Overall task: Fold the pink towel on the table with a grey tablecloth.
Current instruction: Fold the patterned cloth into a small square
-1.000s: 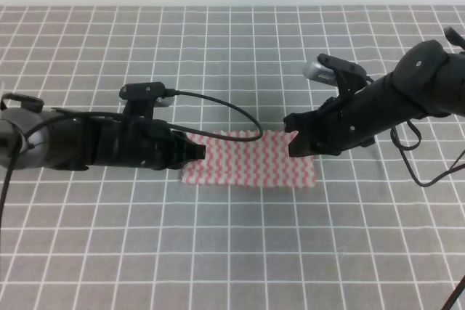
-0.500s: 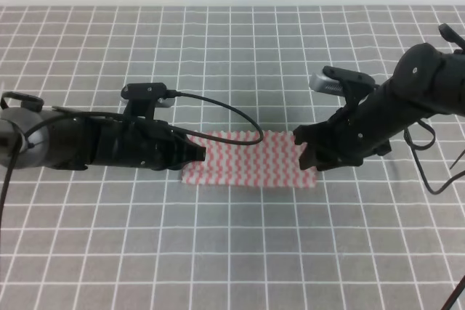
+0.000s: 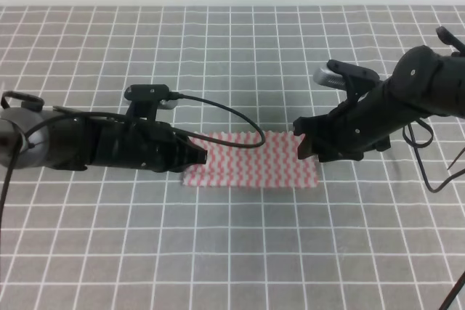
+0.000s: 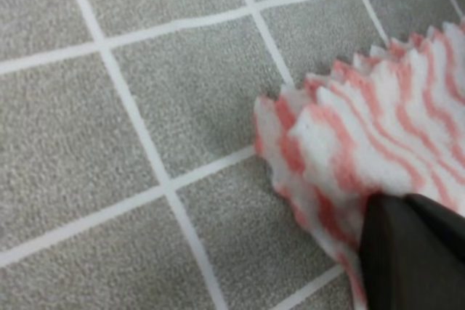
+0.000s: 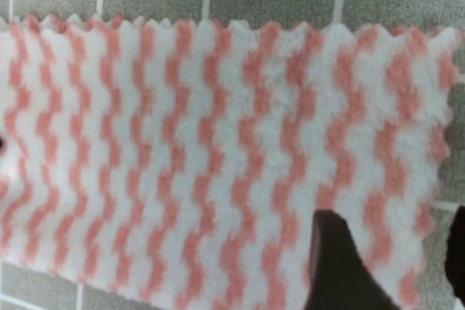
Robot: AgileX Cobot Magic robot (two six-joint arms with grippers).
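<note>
- Pink towel is lying as a flat, wide strip on the table with a grey tablecloth, near the middle of the exterior high view. We are seeing the left gripper reaching in from nine o'clock and sitting at the strip's left end, while the right gripper is coming from three o'clock and hanging over the right end. A black cable is arching over the strip's upper left corner.
- Left wrist view: we are seeing a dark fingertip pressing on the towel's pinked corner at five o'clock; its partner is hidden, so we cannot tell whether the jaws are closed.
- Right wrist view: the towel is filling most of the frame, and two dark fingers are standing spread apart over its lower right edge, gripping nothing.
</note>
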